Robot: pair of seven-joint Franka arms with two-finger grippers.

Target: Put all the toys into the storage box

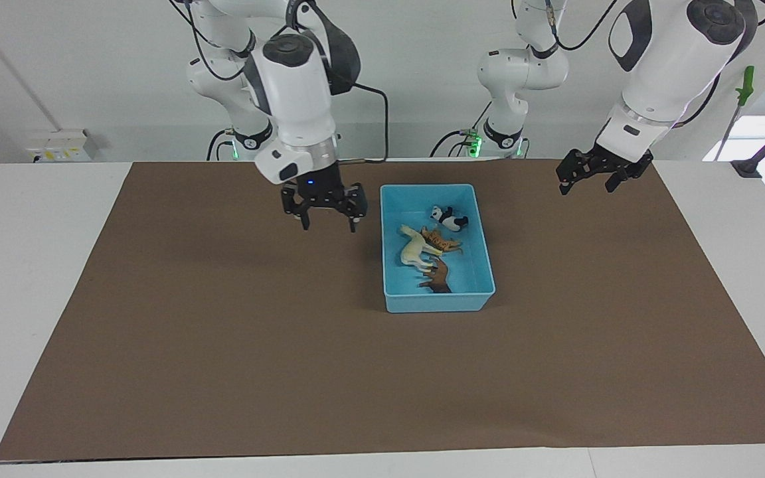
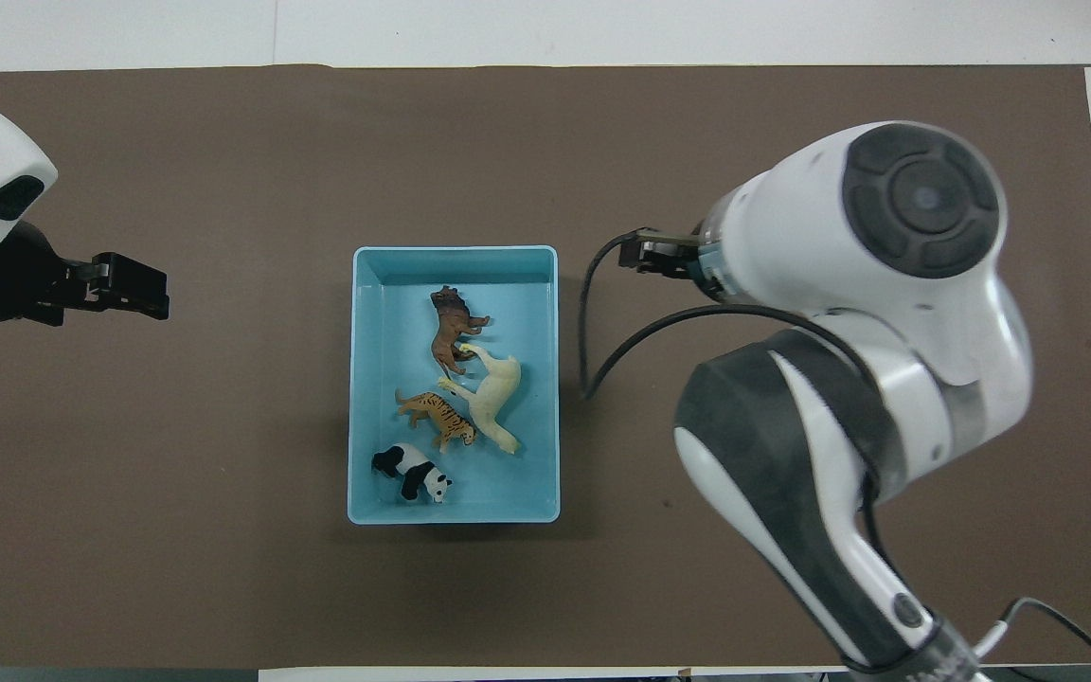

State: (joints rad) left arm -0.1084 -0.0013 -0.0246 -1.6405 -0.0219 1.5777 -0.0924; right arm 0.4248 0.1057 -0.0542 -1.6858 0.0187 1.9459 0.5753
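— Where are the hands?

— The right gripper (image 1: 327,212) hangs over the brown mat (image 1: 223,332) just beside the blue box (image 1: 437,302), on the side toward the right arm's end of the table. Its wrist points straight down, the forearm leaning in above it, and the two fingers stand apart with nothing between them.

— And the other one?

— The left gripper (image 1: 588,178) is up in the air over the mat well apart from the box, toward the left arm's end. The forearm slants down and the wrist points straight down; its fingers look spread and empty, though from here I would only say probably.

— The toys?

— All four lie in the box, none under either hand. The panda (image 2: 413,473) is at the end nearest the robots, then the tiger (image 2: 438,419) touching the cream horse (image 2: 493,396), which lies on its side. The dark brown animal (image 2: 451,327) is farthest from the robots, touching the horse's legs
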